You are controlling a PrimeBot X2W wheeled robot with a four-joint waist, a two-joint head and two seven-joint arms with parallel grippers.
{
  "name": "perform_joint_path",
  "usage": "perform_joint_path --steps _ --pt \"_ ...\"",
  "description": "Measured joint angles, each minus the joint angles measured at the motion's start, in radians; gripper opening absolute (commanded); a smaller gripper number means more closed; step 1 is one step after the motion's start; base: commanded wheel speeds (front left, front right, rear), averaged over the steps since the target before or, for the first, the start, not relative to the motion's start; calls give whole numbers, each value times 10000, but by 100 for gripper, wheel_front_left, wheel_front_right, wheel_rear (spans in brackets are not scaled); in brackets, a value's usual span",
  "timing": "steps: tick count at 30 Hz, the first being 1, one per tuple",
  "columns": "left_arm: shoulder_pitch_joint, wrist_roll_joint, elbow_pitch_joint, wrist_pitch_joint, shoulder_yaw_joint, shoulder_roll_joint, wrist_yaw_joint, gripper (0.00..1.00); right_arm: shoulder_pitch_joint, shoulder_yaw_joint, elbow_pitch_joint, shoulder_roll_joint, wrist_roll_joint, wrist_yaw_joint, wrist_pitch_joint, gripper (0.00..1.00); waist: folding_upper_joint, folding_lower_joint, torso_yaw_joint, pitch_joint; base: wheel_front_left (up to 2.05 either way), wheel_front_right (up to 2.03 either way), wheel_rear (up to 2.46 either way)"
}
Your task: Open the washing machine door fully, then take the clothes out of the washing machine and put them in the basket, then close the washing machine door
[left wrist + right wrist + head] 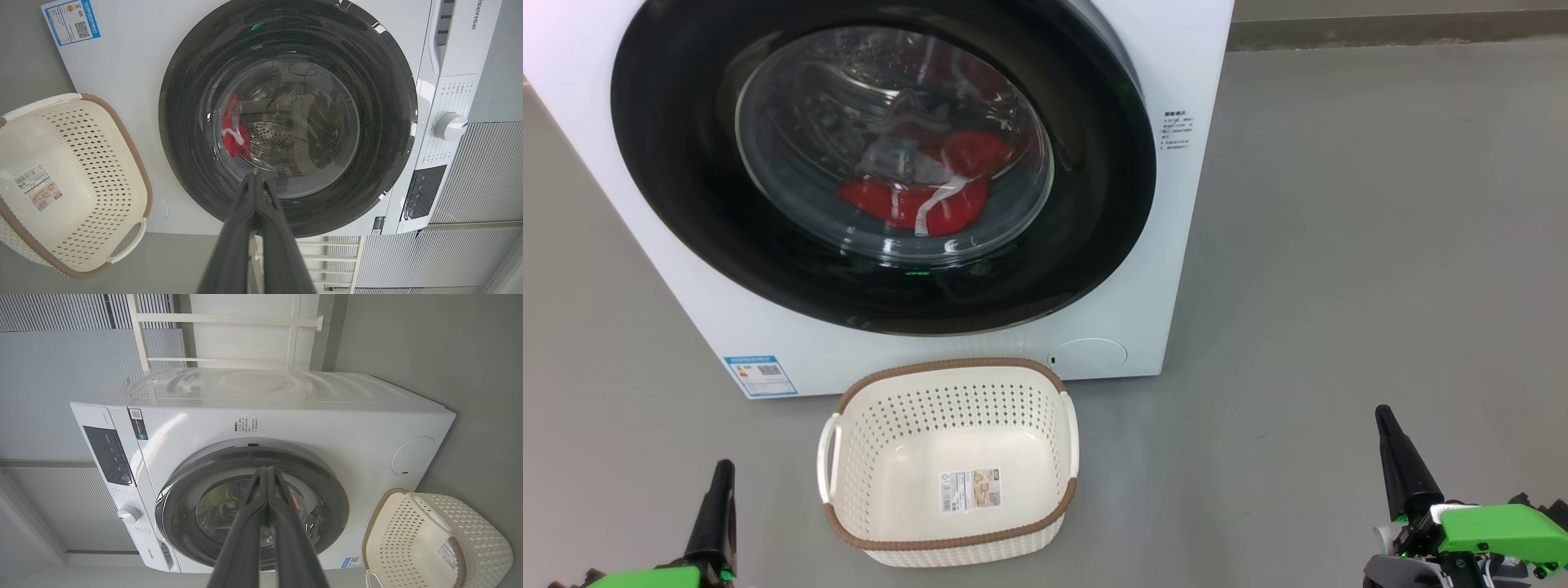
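The white washing machine [1201,147] stands ahead with its round black-rimmed door [686,212] slightly ajar. Through the glass bowl I see red clothes [915,204] with white trim lying low in the steel drum; the same clothes [235,136] show in the left wrist view. The cream perforated basket [952,371] with a brown rim sits on the floor just in front of the machine, holding nothing. My left gripper [721,469] is shut at the lower left and my right gripper [1383,412] is shut at the lower right, both well short of the door.
Grey floor [1380,245] spreads wide to the right of the machine. A blue label sticker [760,374] marks the machine's lower left corner. The control panel and white dial [450,126] sit above the door. A white frame [224,335] and ribbed wall panels stand behind the machine.
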Motion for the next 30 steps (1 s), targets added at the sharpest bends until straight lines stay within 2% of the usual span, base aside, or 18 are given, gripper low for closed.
perform_joint_path --steps 3,4,10,30 --pt "0 0 0 0 0 0 0 0 0 0 0 0 0 0 0 0 0 0 0 0 0 0 0" --pt "13 2 35 0 -6 -10 10 100 2 0 48 4 -2 0 -8 100 0 -1 0 0 0 0 0" --pt "459 2 493 -13 -94 -221 19 100 345 13 552 130 -2 0 -23 100 0 0 3 8 0 0 0" --pt "443 140 146 -581 -255 -211 19 100 299 391 161 125 13 0 -466 100 0 1 26 56 0 0 0"
